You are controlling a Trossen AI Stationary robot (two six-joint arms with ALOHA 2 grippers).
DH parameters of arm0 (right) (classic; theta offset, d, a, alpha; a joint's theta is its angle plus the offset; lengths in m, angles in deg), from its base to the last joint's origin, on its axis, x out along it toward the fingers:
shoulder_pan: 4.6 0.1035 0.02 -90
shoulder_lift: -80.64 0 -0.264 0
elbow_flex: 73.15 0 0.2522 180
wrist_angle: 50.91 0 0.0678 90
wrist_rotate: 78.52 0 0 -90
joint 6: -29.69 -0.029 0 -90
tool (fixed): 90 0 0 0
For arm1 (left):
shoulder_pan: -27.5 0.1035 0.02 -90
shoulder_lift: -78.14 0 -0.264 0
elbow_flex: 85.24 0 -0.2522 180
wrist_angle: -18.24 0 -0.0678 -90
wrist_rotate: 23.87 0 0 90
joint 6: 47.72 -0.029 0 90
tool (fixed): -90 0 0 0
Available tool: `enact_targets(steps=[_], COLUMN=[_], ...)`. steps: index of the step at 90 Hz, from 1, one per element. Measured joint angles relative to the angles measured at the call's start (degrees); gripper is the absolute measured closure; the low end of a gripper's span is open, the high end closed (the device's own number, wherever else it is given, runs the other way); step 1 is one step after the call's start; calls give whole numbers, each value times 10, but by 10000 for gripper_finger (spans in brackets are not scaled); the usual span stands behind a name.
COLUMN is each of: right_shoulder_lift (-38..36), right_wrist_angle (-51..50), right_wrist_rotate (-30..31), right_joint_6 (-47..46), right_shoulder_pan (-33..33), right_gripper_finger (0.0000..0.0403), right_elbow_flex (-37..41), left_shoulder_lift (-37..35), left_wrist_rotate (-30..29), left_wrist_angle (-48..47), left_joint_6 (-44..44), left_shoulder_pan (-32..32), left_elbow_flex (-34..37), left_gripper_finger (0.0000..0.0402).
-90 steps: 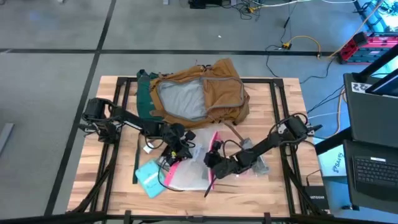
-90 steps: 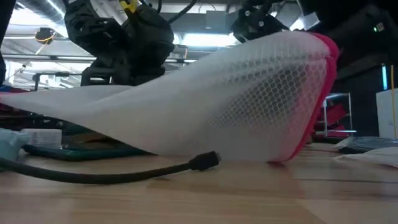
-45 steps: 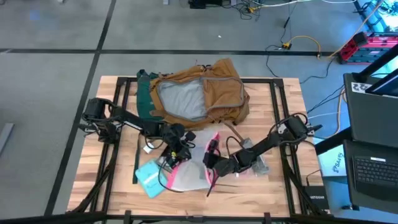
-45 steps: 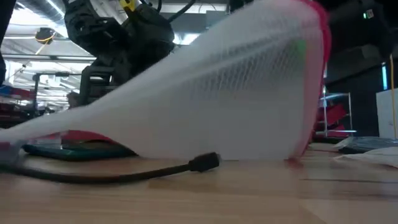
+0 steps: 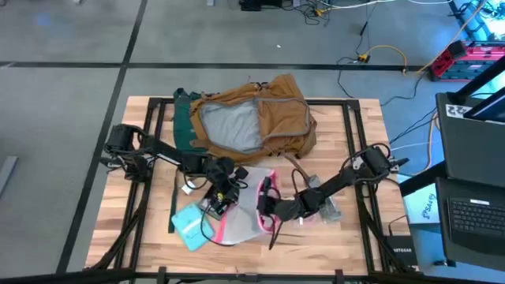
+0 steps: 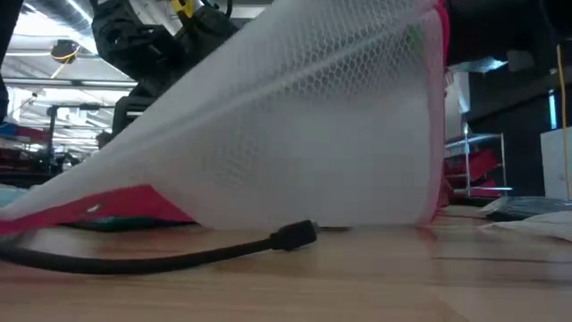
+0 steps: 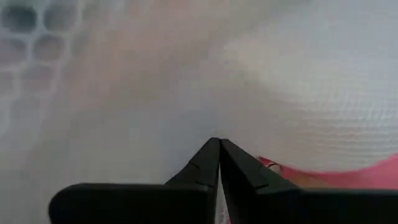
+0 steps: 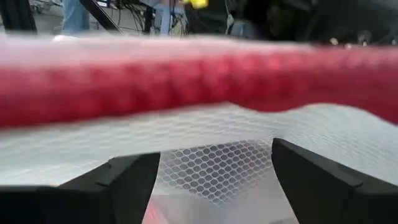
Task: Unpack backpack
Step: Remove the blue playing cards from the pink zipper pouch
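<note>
Backpack lies at the table's far edge, centre, opened flat with grey lining up, tan fabric to the right, dark teal panel and straps to the left. Both grippers work nearer the front, clear of the backpack and not touching it.

Left to right across the high view: left arm reaches in from the left edge; a light blue packet lies flat near the front, just left of the pouch. Left gripper sits at the left end of the clear mesh pouch with its pink edging. In the left wrist view the left gripper's fingers are pressed together, mesh right against them; whether they pinch it cannot be told.

Right gripper is at the pouch's right, pink-trimmed end, which stands raised off the table. Right wrist view: fingers spread, pink edge running across just ahead, mesh between them.

Low view: the lifted pouch fills the frame, blocking the backpack. A black cable with a plug end lies on the wood in front.
</note>
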Motion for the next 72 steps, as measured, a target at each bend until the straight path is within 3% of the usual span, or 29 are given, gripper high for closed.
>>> enact_targets(steps=[12,57,72], right_shoulder_lift=[0,-1,-1], right_wrist_angle=[-33,-373,-432], right_wrist_rotate=[-5,-3,-5], right_joint_6=[8,-221,-306], right_shoulder_pan=[0,2,-1], right_gripper_finger=[110,110,110], right_elbow_flex=[-25,-56,-56], left_shoulder_lift=[0,0,0], left_wrist_rotate=[-6,-20,-20], left_wrist_angle=[1,-34,-31], left_joint_6=[0,0,0], left_shoulder_pan=[0,1,1], left_elbow_flex=[0,0,0], left_gripper_finger=[402,402,402])
